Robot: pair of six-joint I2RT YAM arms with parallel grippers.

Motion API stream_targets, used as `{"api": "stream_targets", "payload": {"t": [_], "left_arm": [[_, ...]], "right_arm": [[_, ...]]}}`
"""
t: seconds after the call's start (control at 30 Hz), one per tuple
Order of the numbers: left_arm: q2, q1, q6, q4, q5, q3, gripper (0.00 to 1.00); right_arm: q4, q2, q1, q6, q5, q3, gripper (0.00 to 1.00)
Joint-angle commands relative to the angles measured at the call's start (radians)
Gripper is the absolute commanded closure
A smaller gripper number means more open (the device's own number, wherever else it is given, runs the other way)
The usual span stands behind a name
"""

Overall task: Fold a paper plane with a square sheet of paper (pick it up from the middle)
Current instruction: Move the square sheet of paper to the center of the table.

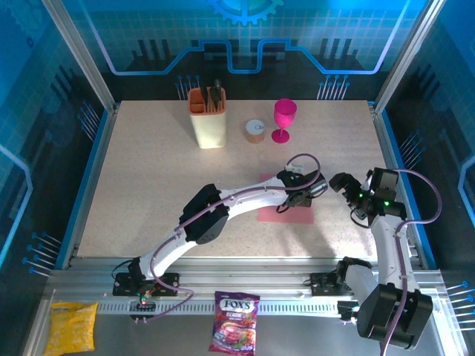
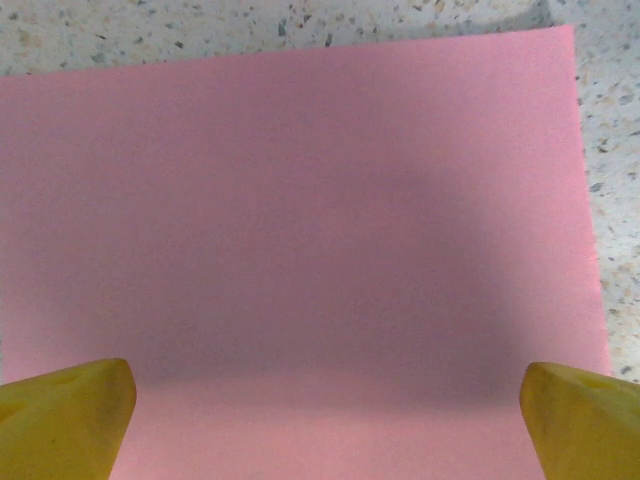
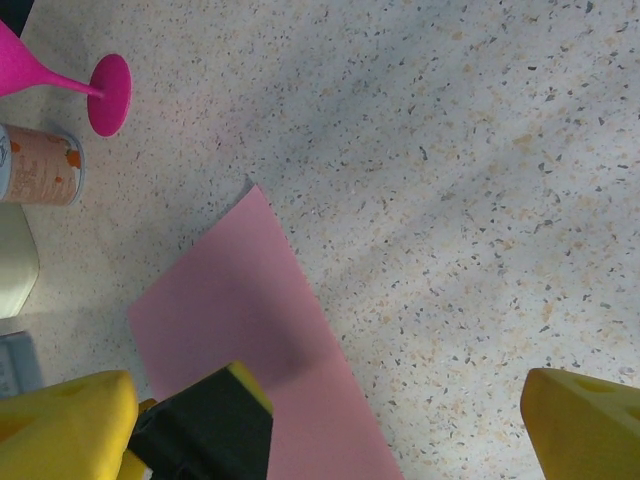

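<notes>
Left fingers point(image 2: 70, 415), yellow-tipped, are standing wide apart and holding nothing. They are hanging straight over the square sheet of paper point(image 2: 300, 230), presumably lining up on its middle for the pick-up. The matte salmon-pink sheet is lying flat and uncreased on the speckled tabletop point(image 2: 200, 25). Right fingers point(image 3: 580, 420) are also gaping wide and empty, poised just off the sheet's right edge, probably to help with folding. The glossy magenta goblet point(image 3: 108, 95) is standing beyond. From above, the sheet is sitting right of the tabletop's centre, slightly toward the near edge, under the left wrist.
</notes>
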State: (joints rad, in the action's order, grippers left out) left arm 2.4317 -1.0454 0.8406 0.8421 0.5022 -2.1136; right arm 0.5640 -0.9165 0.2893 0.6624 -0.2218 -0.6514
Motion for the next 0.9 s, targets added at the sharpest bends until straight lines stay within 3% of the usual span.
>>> {"api": "stream_targets", "payload": {"t": [0.0,0.3,0.57,0.87], "left_arm": [[0.033,0.002,0.027,0.044,0.021,-0.035,0.00],[0.035,0.015,0.024,0.035,0.029,0.046,0.00],[-0.078,0.033,0.015,-0.084,0.033,0.305,0.00],[-0.292,0.063,-0.037,-0.209,0.077,0.673,0.00]], "right_arm": [[-0.003,0.013,0.011,-0.010,-0.028,0.016,0.01],[0.001,0.022,0.011,-0.022,-0.081,0.010,0.01],[0.004,0.051,-0.003,-0.028,-0.142,0.006,0.01],[0.014,0.092,-0.189,0.016,-0.077,0.003,0.01]]}}
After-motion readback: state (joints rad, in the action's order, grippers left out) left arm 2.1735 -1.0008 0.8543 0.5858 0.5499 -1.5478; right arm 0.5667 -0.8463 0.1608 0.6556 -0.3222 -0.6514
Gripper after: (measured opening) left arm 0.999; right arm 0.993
